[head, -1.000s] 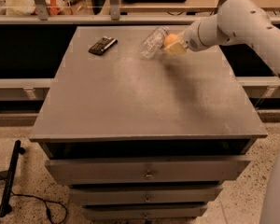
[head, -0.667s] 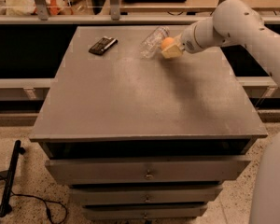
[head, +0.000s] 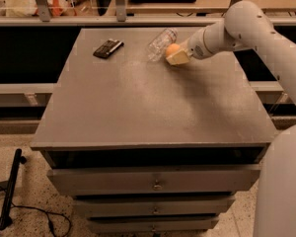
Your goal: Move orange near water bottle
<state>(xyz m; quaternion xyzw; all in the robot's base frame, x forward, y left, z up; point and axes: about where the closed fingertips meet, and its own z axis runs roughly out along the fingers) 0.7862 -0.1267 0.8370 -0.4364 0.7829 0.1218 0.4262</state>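
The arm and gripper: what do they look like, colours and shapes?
The arm is smooth, glossy white, with thick rounded tubular segments and a bulbous joint; no cables show. The gripper, by the orange at the far side of the table, is pale cream-yellow.

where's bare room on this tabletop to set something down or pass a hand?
Free: the front and middle of the tabletop, from the front edge up to the flat black object at back left; the right side in front of the arm is also bare. Crowded: back centre-right, where the gripper, opening by the orange, sits against the water bottle.
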